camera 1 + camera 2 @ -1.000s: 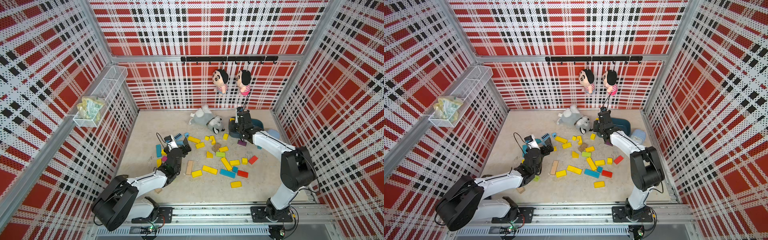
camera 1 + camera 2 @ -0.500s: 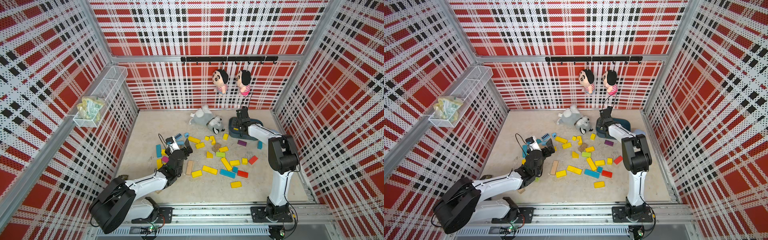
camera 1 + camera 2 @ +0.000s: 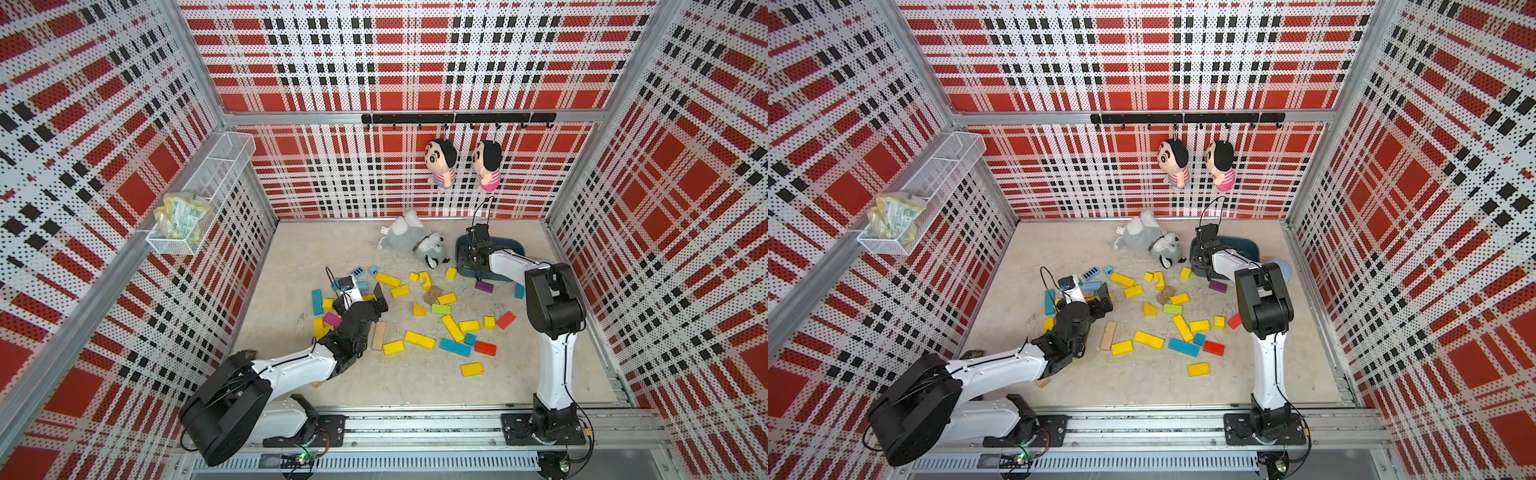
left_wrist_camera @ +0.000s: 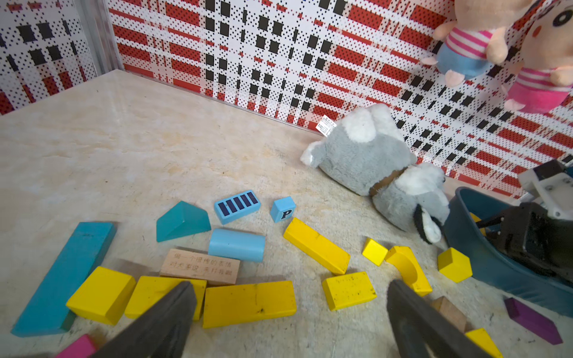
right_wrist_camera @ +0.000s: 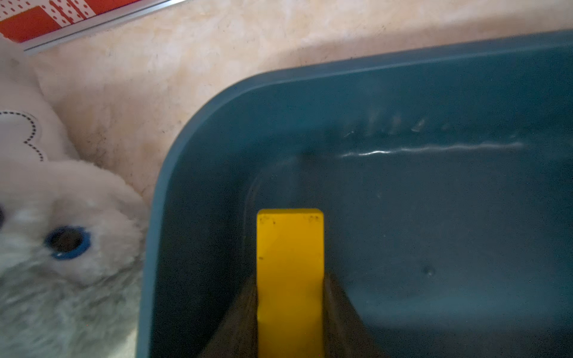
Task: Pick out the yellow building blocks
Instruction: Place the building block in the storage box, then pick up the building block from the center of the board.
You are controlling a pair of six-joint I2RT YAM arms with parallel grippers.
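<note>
Beige floor [image 4: 124,139]: left claw [image 4: 290,285] gapes over yellow building blocks [image 4: 248,303]; right claw [image 5: 290,310] clamps yellow block [image 5: 290,248] inside blue bin [image 5: 217,93].

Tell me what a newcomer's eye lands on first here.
Yellow building blocks and other bright ones litter the middle of the floor. Two dolls hang from the black rail at the back. The right claw grips a yellow block over the blue bin.
</note>
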